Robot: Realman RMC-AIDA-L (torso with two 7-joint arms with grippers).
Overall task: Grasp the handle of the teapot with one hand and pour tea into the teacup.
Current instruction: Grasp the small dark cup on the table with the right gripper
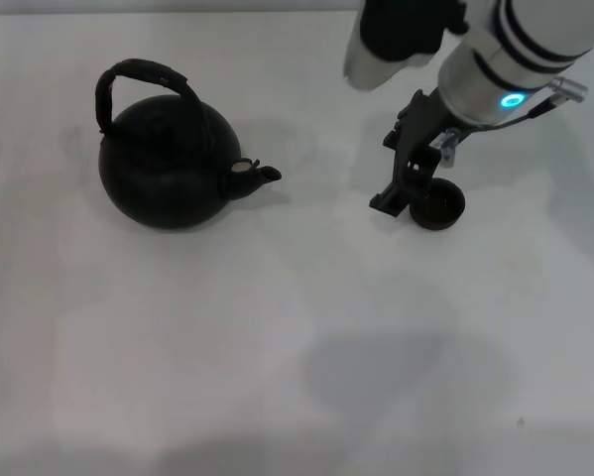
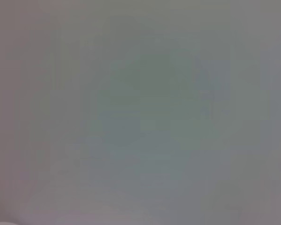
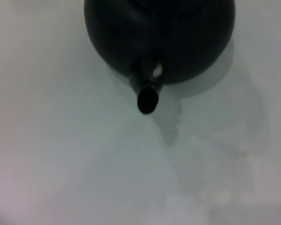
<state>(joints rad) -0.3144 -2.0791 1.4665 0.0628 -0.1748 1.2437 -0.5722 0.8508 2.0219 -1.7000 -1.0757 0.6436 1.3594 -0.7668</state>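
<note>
1. Matte black and round, the teapot (image 1: 168,164) stands upright on the white surface (image 1: 277,347), on our left side, with its stubby spout (image 1: 255,175) aimed toward our right.
2. We see the handle (image 1: 138,79) arched over the pot's top, running roughly left to right across the lid, free of any grip.
3. The teacup (image 1: 437,206) sits well apart from the pot on our right side, roughly in line with the spout.
4. Our right pincer (image 1: 401,198) is down at the cup, its dark fingers touching or just beside the cup's near-left rim; we cannot tell whether it is open or closed on anything.
5. Our right wrist view looks straight back at the spout (image 3: 148,98) and the pot's belly, so the pot lies directly ahead of that pincer, across bare surface.
6. Our left pincer does not show anywhere; its wrist view gives only blank surface.
7. We judge the pour has not begun: the handle lies to the left of the right pincer, and whichever arm takes it must come down over the arch, closing across its narrow width.
</note>
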